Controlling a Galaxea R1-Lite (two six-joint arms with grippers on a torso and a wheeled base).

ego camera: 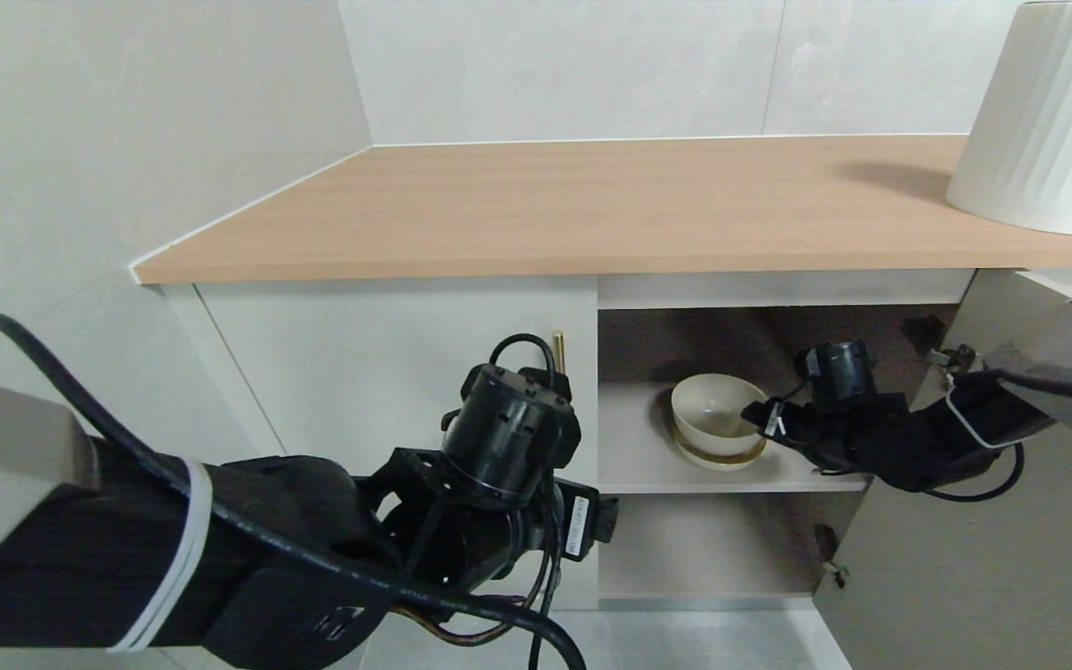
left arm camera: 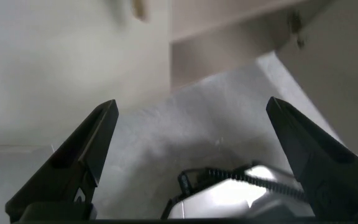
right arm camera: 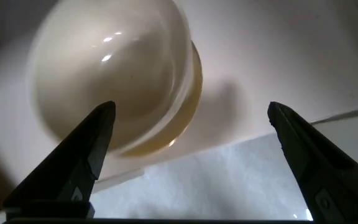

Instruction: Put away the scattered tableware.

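- While the cabinet [ego camera: 778, 288] stands open, a cream bowl [ego camera: 715, 419] sits nested in another dish [ego camera: 720, 458] on its upper shelf [ego camera: 638, 456].
- Right hand [right arm camera: 191, 109] hovers spread and empty, just right of the bowl.
- Left hand [left arm camera: 191, 104] hangs spread and empty before the closed left door [ego camera: 387, 372].

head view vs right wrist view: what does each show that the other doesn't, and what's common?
Head view: wooden countertop, white ribbed container, closed cabinet door with brass handle, lower shelf. Right wrist view: right tool, jaws spread wide, close to the cream bowl. Shared: cream bowl nested in a yellowish dish on the cabinet shelf.
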